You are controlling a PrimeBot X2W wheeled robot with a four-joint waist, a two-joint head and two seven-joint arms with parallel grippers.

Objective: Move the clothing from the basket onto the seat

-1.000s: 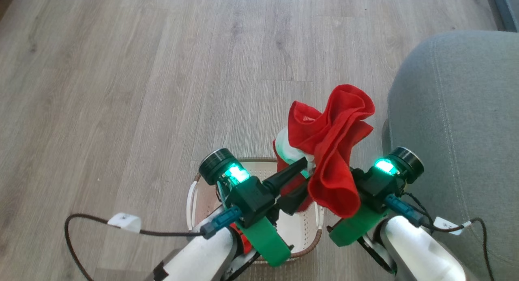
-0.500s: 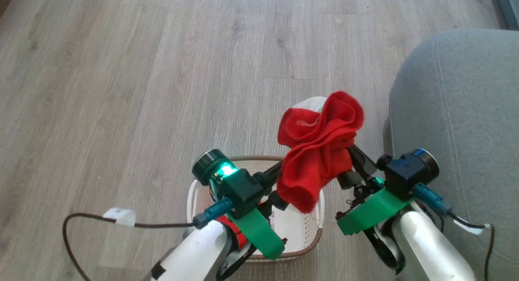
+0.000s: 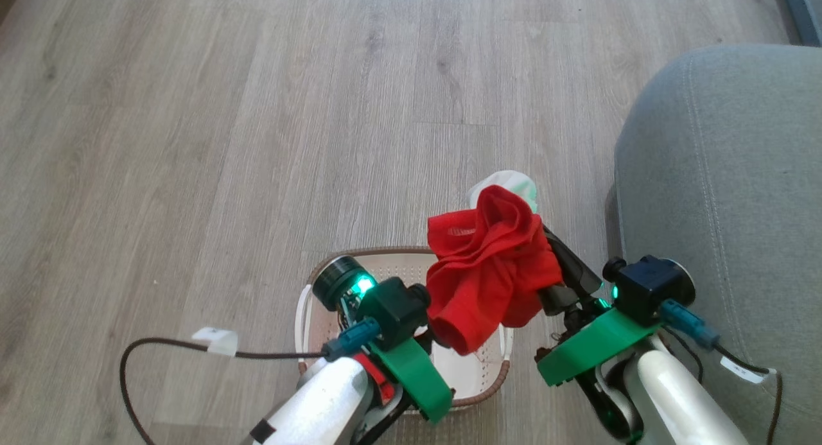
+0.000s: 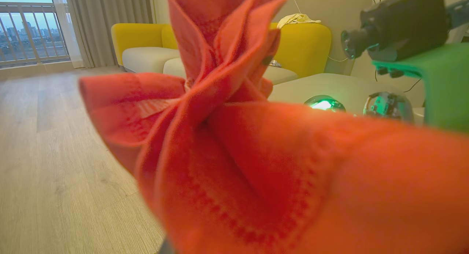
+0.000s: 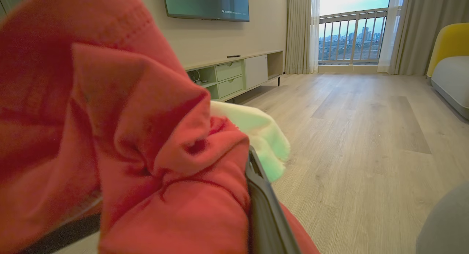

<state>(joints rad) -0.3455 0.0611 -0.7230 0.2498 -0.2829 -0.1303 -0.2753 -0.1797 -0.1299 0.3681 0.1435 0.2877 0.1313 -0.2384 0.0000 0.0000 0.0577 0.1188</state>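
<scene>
The red clothing (image 3: 488,281) with a white part (image 3: 507,183) hangs bunched over the cream basket (image 3: 379,252), between my two grippers. My right gripper (image 3: 553,265) reaches up-left from beside the grey seat (image 3: 725,175) and is shut on the bundle. In the right wrist view the clothing (image 5: 146,155) sits against a dark finger (image 5: 263,210). My left gripper (image 3: 420,304) is over the basket with its fingers hidden behind the cloth. In the left wrist view the clothing (image 4: 238,155) drapes right in front of the camera. A red patch (image 3: 376,375) shows under my left wrist; I cannot tell what it is.
Bare wood floor (image 3: 257,143) stretches ahead and to the left. The seat's rounded corner lies just right of my right arm. A black cable (image 3: 160,349) loops left of the basket. Yellow armchairs (image 4: 143,45) and a TV cabinet (image 5: 238,76) stand far off.
The red bundle has sunk and shifted left, closer over the basket, and looks more bunched. My right wrist has rolled and moved lower right. My left gripper has drawn back a little.
</scene>
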